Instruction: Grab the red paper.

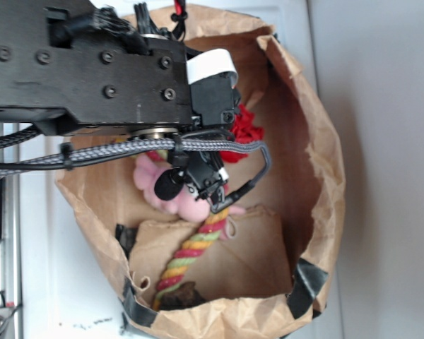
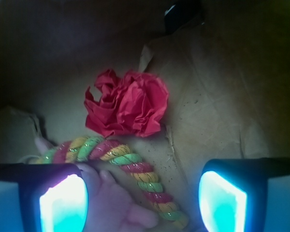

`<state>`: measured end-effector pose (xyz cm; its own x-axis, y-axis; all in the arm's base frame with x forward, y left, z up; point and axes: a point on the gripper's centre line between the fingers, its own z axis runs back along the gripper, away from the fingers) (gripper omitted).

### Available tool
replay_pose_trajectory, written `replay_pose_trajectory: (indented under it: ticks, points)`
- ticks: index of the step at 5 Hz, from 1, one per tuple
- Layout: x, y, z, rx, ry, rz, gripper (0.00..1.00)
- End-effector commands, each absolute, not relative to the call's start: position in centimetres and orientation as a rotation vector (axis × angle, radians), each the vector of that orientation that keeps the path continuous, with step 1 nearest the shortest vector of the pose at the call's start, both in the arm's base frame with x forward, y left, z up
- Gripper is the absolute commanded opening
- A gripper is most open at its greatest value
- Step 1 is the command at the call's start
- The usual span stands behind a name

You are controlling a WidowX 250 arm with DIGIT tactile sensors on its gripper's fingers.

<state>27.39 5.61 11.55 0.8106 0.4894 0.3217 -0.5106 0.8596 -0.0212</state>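
Gripper (image 2: 142, 193) is spread wide in the wrist view, with both fingers (image 2: 63, 198) glowing teal at the bottom corners and a striped rope and a pink plush between them. It's hanging over the inside of a brown paper bag (image 1: 318, 141) that sits open on a white surface.

From the wrist view, the red paper (image 2: 128, 104) sits up ahead of the fingers, well apart from them, resting on the bag's floor. It's a crumpled wad with ruffled folds, kinda like a rose. Just below it, touching or nearly so, runs a twisted rope (image 2: 130, 166) in red, yellow and green, slanting from the left finger down toward the bottom middle. A pink plush (image 2: 113, 208) pokes up right beside the left finger, under the rope.

In the exterior view the black arm (image 1: 92, 63) covers most of the bag's upper left, so only a bit of the red paper (image 1: 246, 127) peeks out to the right of the wrist. The pink plush (image 1: 155, 185) lies just under the arm and cables, and the rope (image 1: 191, 254) runs from it down toward the bag's lower rim, ending beside something dark I can't make out. Strips of black tape (image 1: 304, 286) hold the bag's rim at the bottom.
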Motion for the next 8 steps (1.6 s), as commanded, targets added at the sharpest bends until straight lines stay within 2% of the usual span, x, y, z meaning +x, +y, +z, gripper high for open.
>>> replay_pose_trajectory:
  ticks: [1, 2, 3, 6, 8]
  points:
    - [28.4, 5.0, 12.9, 0.074, -0.396, 0.556, 1.0]
    - [29.7, 5.1, 12.5, 0.087, -0.396, 0.539, 1.0]
    - [30.8, 4.7, 12.4, 0.06, -0.39, 0.44, 1.0]
    - [32.6, 4.6, 11.4, 0.036, -0.382, 0.376, 1.0]
    - [34.5, 4.3, 9.0, 0.087, -0.344, 0.387, 1.0]
